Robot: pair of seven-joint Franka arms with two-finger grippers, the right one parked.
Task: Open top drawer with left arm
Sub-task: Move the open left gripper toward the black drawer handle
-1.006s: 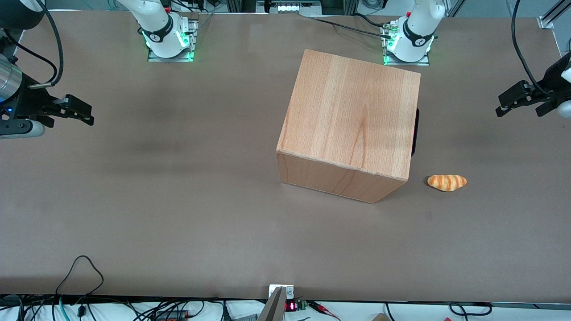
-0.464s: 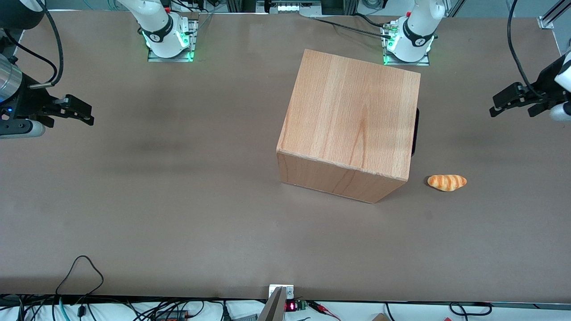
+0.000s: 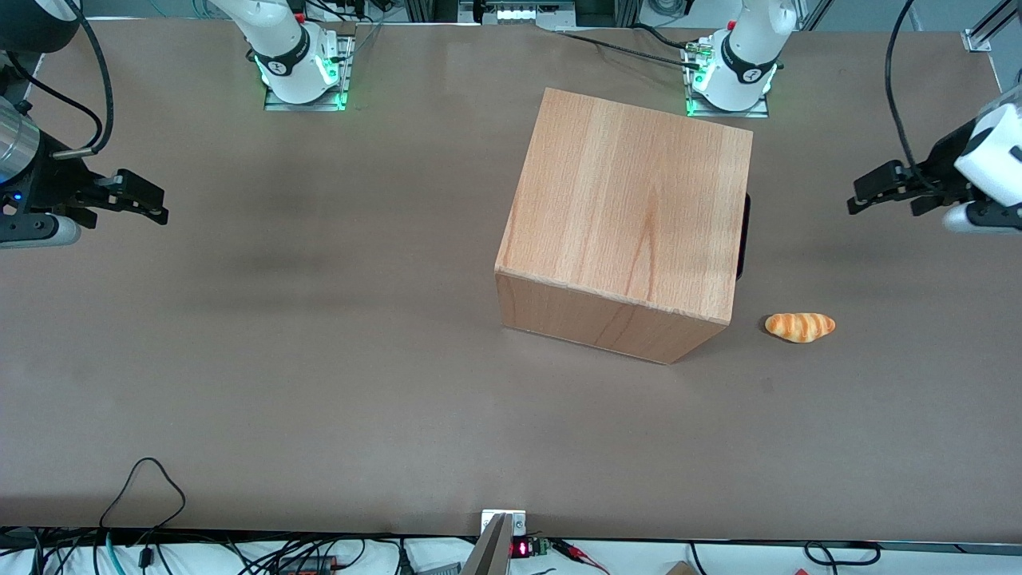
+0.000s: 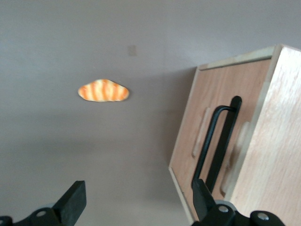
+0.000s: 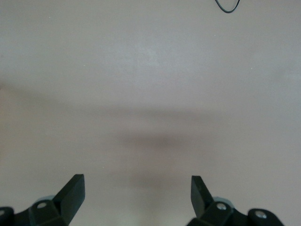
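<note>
**Left arm closing in on the cabinet**

We're seeing the left arm coming further into the front view, w/ more of its white shell showing now. Its gripper is travelling above the table toward the cabinet, still well apart from it, fingers spread wide. It's also ending up a bit farther from the front camera than 1 s ago.

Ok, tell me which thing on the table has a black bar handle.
The wooden cabinet; the striped bread roll beside it has none. The left hand hovers open, apart from both.
</note>
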